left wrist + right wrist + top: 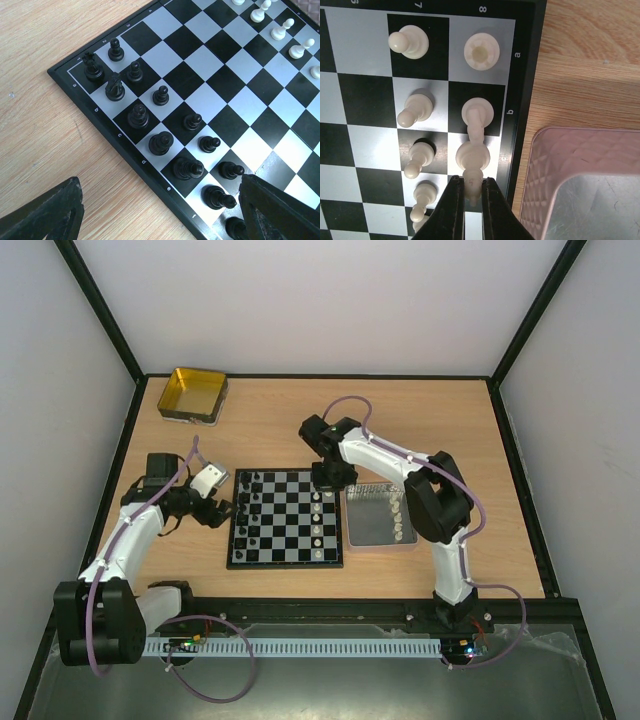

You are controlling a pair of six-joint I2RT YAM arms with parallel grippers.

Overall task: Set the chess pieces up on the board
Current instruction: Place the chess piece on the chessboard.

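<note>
Right gripper (471, 181) nearly closed, pinching a white piece (473, 156); I set it upright, centred on its board (522, 100) square, then release.

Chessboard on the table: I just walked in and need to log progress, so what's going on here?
The right hand is pinched on a white piece in the board's edge row, next to the tray. The left hand hangs open and empty beside the black pieces, which stand in two rows. A few more white pieces wait in the tray.
</note>
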